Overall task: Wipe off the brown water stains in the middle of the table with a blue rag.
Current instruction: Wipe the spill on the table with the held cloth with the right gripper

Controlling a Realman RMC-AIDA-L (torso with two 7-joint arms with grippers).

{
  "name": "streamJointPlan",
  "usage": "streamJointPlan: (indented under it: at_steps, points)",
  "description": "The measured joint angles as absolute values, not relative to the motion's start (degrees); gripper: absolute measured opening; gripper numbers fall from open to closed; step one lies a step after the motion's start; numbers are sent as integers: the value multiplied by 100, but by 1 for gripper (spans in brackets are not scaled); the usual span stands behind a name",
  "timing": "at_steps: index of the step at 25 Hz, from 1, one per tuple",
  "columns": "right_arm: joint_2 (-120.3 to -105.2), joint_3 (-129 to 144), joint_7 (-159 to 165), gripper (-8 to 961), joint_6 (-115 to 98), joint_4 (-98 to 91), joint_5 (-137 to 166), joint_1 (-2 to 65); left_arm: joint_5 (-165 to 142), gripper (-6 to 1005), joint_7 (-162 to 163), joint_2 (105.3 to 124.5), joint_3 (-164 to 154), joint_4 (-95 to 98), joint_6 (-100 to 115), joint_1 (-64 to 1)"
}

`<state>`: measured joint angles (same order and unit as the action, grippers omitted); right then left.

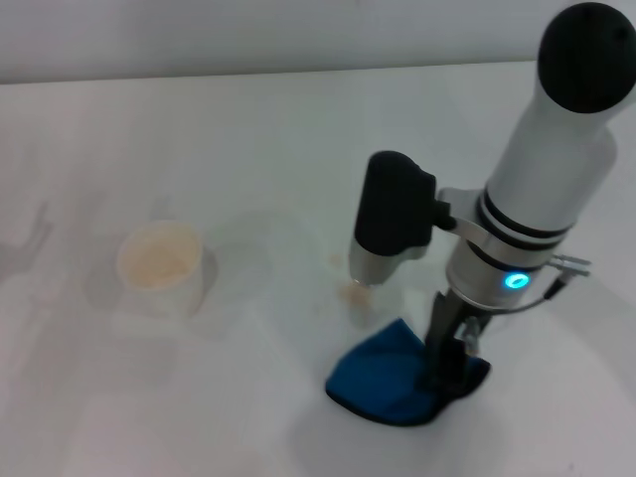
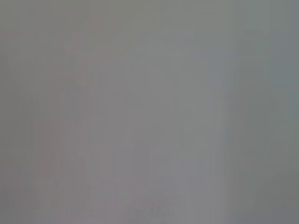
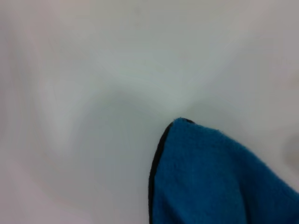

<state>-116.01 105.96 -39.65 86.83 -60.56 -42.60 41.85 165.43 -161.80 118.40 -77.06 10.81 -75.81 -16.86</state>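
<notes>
Cup (image 1: 162, 266) with tan residue inside stands left of blue rag (image 1: 393, 376).

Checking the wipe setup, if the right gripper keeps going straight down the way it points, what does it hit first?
The right gripper points down onto the blue rag, so it would likely press the rag against the table. Contact already looks made, though depth is unclear.
</notes>
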Motion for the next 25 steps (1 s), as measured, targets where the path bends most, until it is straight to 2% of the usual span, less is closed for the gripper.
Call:
streamJointPlan:
  at_steps: [5,18,25]
  points:
    - [-11616,10588,-3908,138,8350,-5918,-4294,4429,16533,880,-16180,11837,-7646,1081,-7543,-1690]
    - [-11561,9940,-3426,139,7288,-4102,-4041,5403,16567,879,-16180,11871,-7646,1076,-7526,-1627]
    - [-11542,9165,-3145,139,7039,-3933,-3208,5385,16568,880,-16180,11883,-7646,1080,-7537,-1625]
